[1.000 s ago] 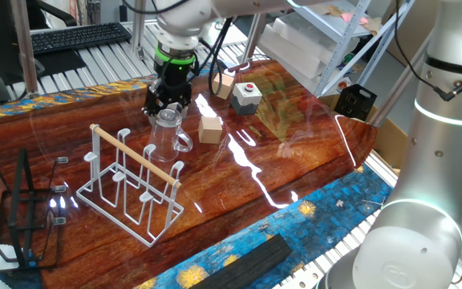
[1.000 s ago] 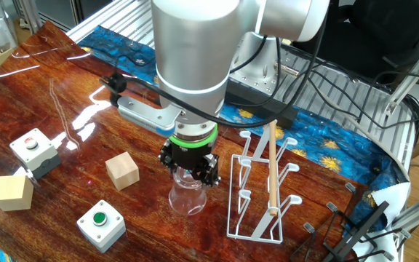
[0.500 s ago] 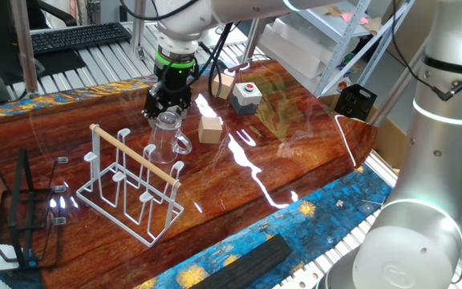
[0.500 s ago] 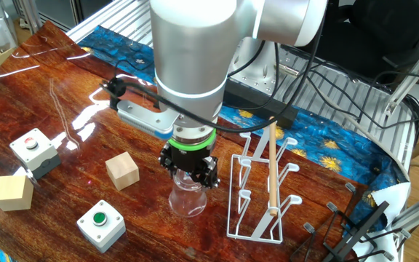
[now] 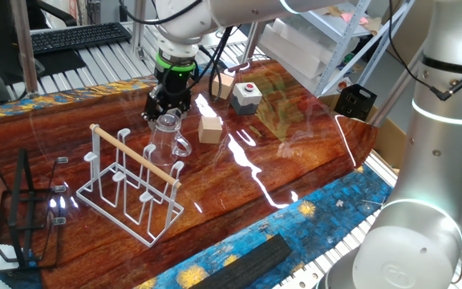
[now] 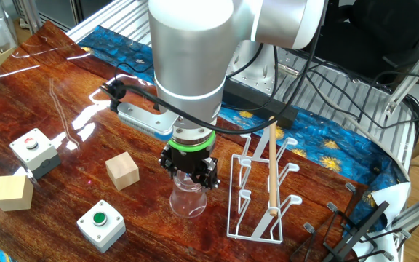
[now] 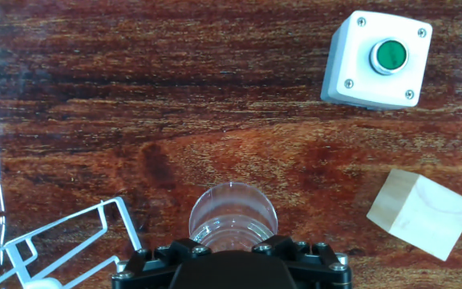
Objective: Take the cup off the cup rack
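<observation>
The clear glass cup [image 5: 167, 135] stands upside down on or just above the wooden table, beside the white wire cup rack [image 5: 131, 189] and off its pegs. My gripper [image 5: 167, 108] is right over the cup's top and seems shut on its base. In the other fixed view the cup [image 6: 188, 200] hangs under the gripper [image 6: 189, 171], left of the rack [image 6: 257, 196]. In the hand view the cup [image 7: 233, 210] shows from above, just ahead of the black gripper [image 7: 231, 250] body; the fingertips are hidden. A rack corner [image 7: 70, 233] lies at lower left.
A green-button box [image 6: 100, 220] and a wooden cube [image 6: 122, 171] lie close to the cup. A red-button box [image 6: 33, 149] and another cube [image 6: 13, 191] are farther left. A black wire stand [image 5: 22, 217] stands beyond the rack.
The gripper and the cup have shifted slightly downward together. The rack has not moved.
</observation>
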Motion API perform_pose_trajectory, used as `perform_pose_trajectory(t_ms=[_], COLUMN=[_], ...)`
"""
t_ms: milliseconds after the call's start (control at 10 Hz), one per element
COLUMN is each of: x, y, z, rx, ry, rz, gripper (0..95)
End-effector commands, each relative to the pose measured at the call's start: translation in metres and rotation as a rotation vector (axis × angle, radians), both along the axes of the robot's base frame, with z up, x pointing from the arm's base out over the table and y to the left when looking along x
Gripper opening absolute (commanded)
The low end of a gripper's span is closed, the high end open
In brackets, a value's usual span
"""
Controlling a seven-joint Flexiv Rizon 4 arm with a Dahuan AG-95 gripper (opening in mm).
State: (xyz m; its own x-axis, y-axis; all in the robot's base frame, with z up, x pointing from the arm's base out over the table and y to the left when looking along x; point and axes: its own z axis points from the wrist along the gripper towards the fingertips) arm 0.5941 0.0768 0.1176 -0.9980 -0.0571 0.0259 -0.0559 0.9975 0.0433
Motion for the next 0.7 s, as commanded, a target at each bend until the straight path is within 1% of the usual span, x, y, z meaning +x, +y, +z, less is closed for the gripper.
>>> perform_pose_trajectory(t_ms=[100, 300, 700], x=[0.0001, 0.0001, 0.0003], y=[0.0006, 0.0006, 0.0007], z=[-0.0002, -0.0002, 0.0018], rx=[-0.003, -0.004, -0.003], ry=[0.003, 0.005, 0.007], rz=[-0.035, -0.070, -0.070], gripper=[57.0, 95.0, 95.0])
